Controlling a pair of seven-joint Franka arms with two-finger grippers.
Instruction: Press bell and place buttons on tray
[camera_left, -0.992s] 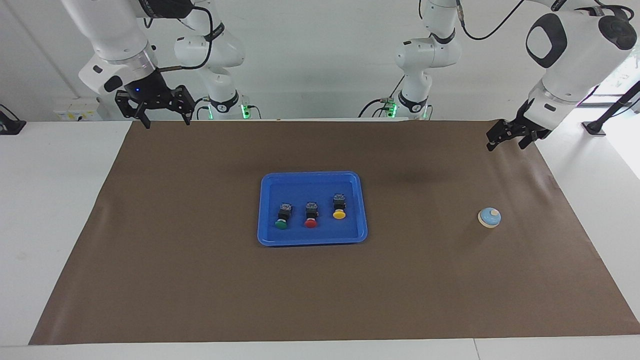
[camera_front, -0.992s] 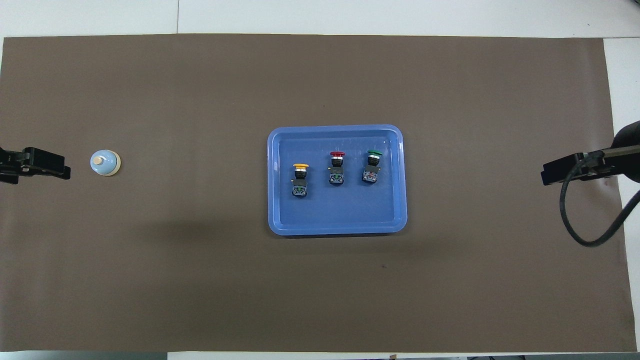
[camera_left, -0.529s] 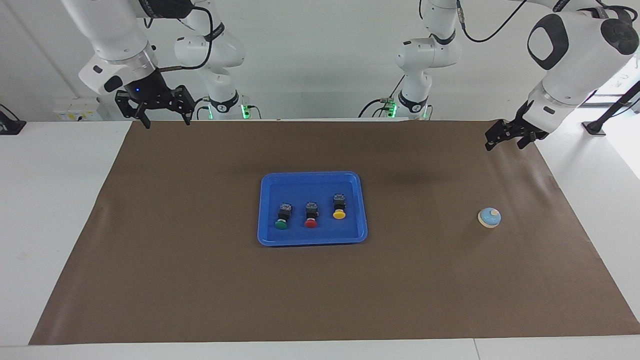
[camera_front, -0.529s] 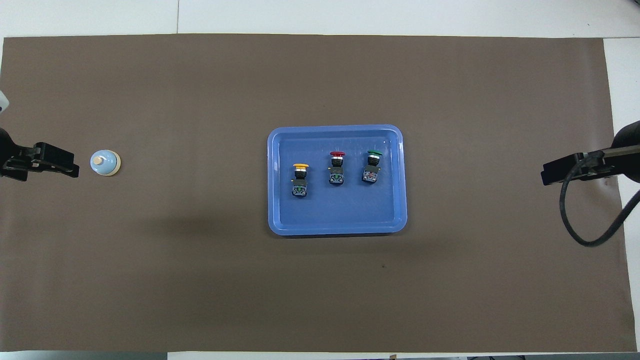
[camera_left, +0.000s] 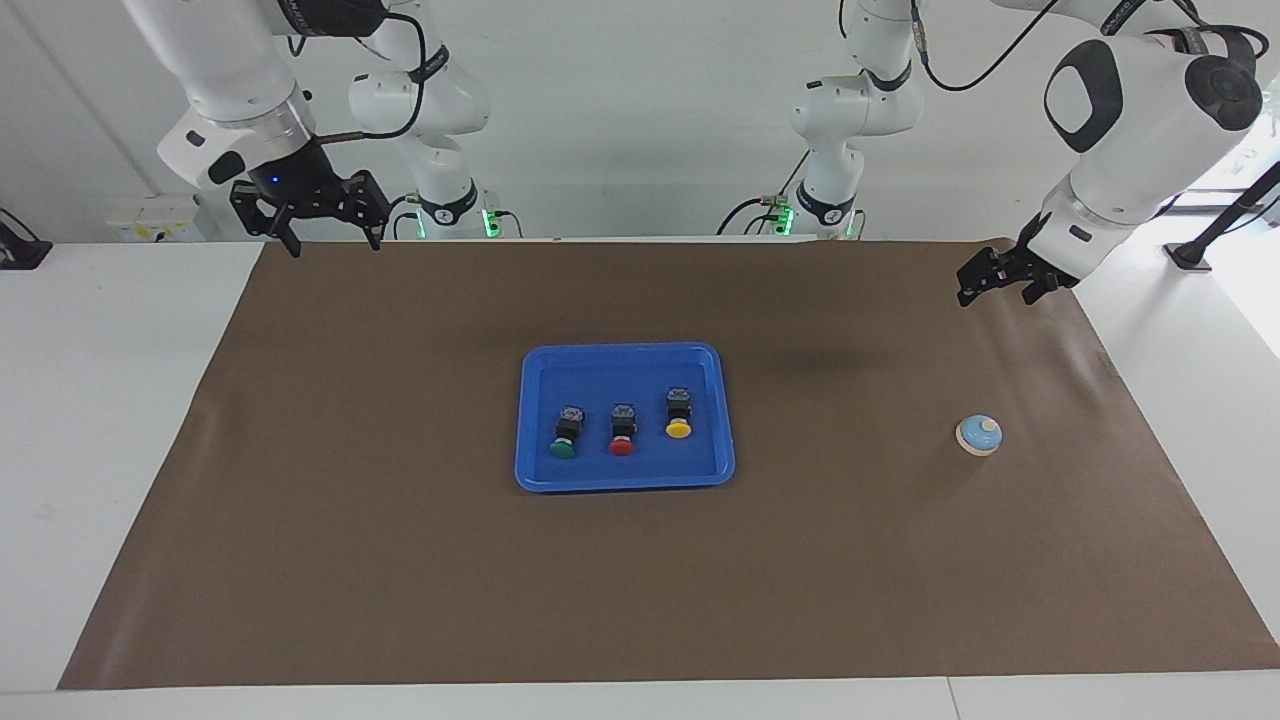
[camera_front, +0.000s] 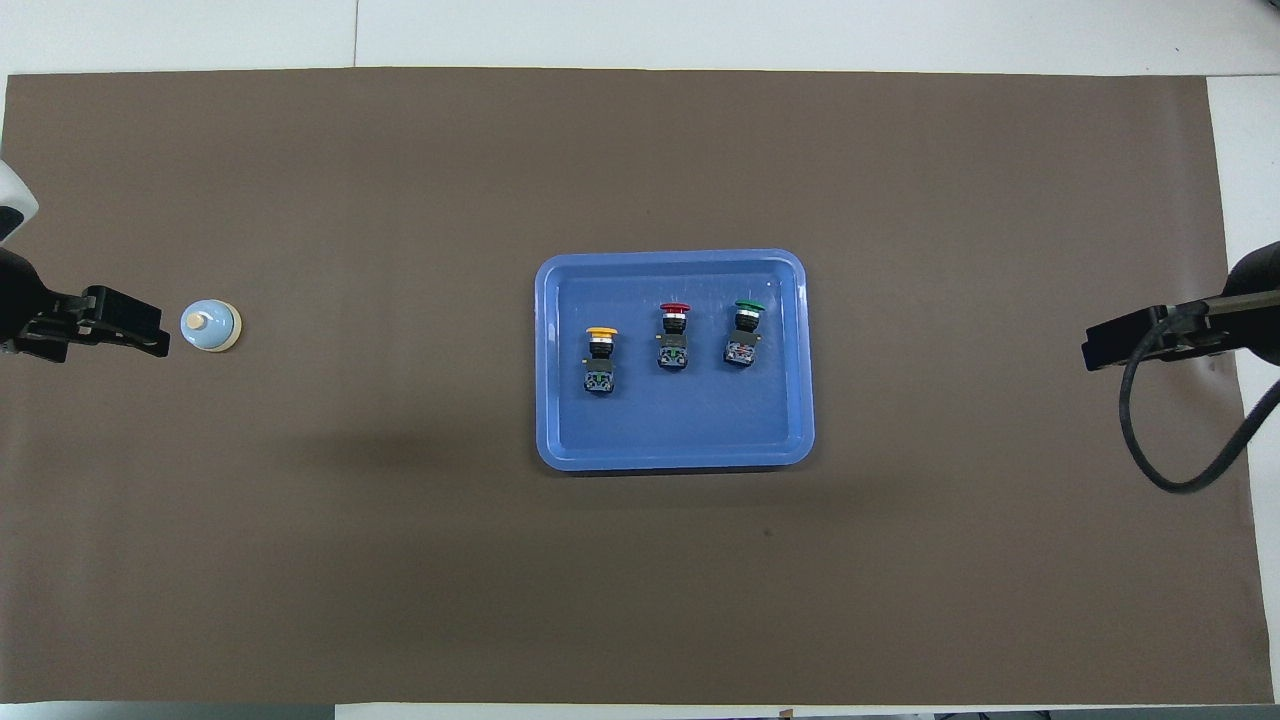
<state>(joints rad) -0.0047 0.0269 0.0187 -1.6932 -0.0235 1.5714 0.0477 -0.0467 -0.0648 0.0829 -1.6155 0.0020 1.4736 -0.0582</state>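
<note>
The bell (camera_left: 979, 435) sits on the brown mat (camera_left: 400, 560) toward the left arm's end of the bench (camera_left: 110, 420), well apart from the tray (camera_left: 625, 482). All three buttons already lie in the tray, so the step in hand is probably the press on the bell.

To do it well, the left claw (camera_left: 993, 285) should come squarely over the cream knob at the top of the dome and go straight down. A slanted push on so small and light a thing could slide it along the mat instead of ringing it. For now this claw hangs raised over the mat's edge nearest the robots, at the left arm's end, with its fingers spread and nothing in them. In the overhead view it appears just beside the bell, but the facing view shows it up in the air and not touching.

The tray lies mid-mat. In it, in a row on their sides, are the green button (camera_left: 565, 436), the red button (camera_left: 622, 432) and the yellow button (camera_left: 678, 414), apart from one another and clear of the rim.

The right claw (camera_left: 330, 235) waits released and empty, raised over the mat's corner at the right arm's end.
</note>
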